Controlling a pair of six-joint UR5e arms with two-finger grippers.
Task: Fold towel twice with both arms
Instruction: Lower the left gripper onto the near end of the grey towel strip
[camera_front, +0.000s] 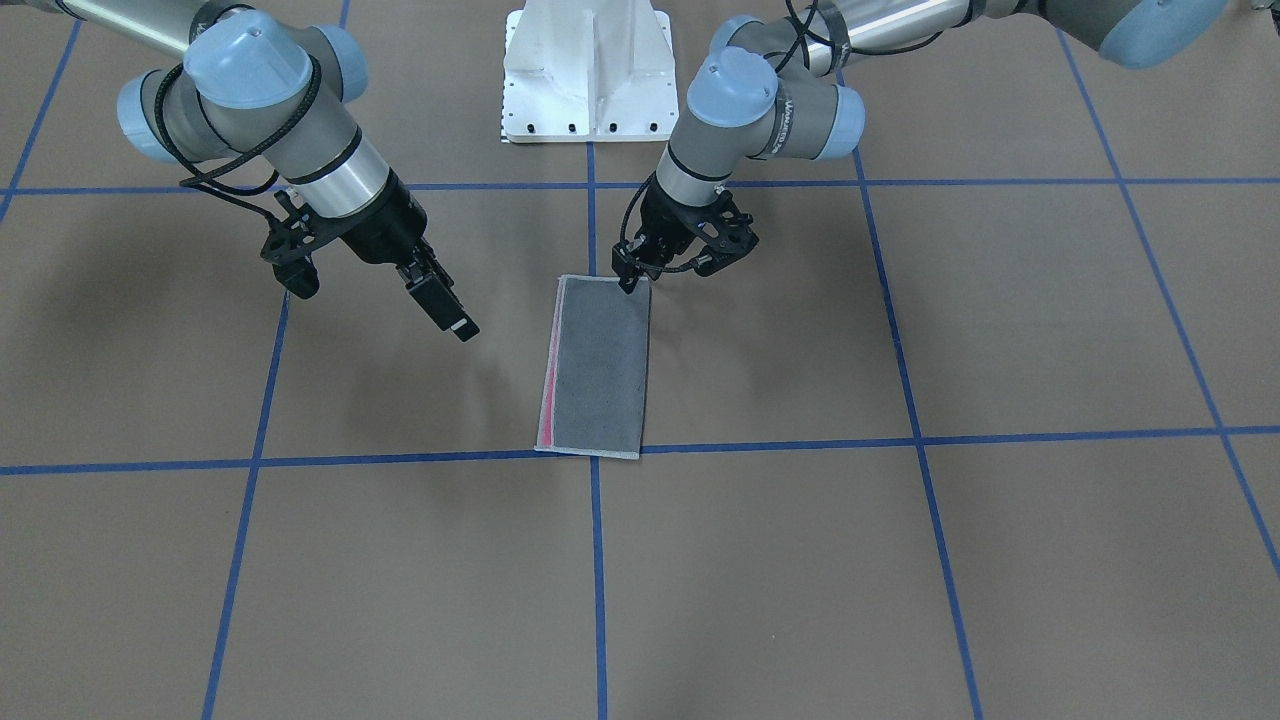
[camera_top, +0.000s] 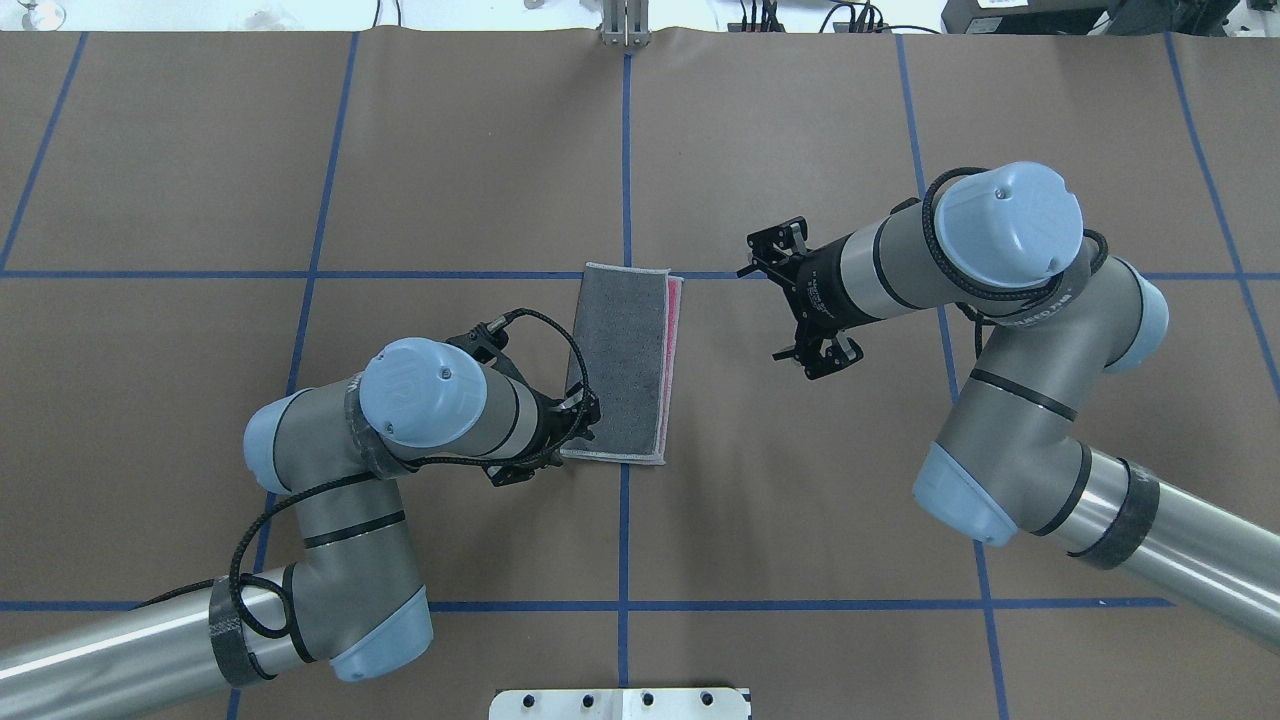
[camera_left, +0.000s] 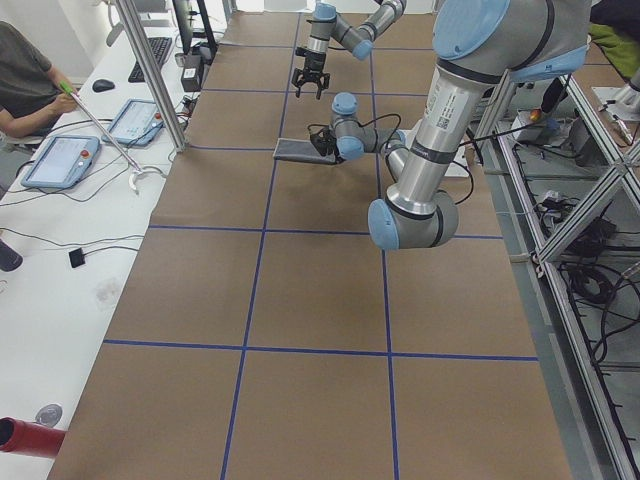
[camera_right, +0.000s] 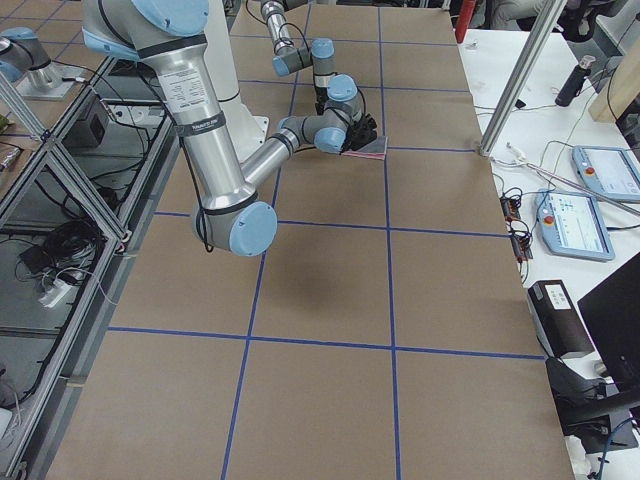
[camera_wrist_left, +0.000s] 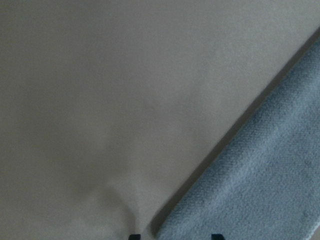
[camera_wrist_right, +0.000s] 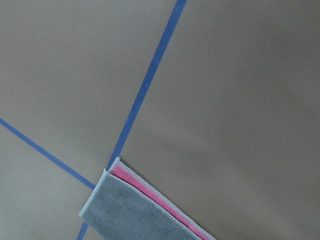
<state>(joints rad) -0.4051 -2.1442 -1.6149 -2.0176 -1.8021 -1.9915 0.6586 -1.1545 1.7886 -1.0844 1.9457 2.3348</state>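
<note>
Even, bright overhead light casts soft, diffuse shadows on the table (camera_front: 800, 580). The left wrist view is blurred (the towel (camera_wrist_left: 260, 190) looks bluish); the others are sharp.

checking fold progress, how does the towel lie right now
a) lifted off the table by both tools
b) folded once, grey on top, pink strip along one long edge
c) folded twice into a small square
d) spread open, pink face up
b: the towel lies flat on the table as a long grey rectangle with a pink strip along one long edge, and the right tool hangs apart from it.
</note>
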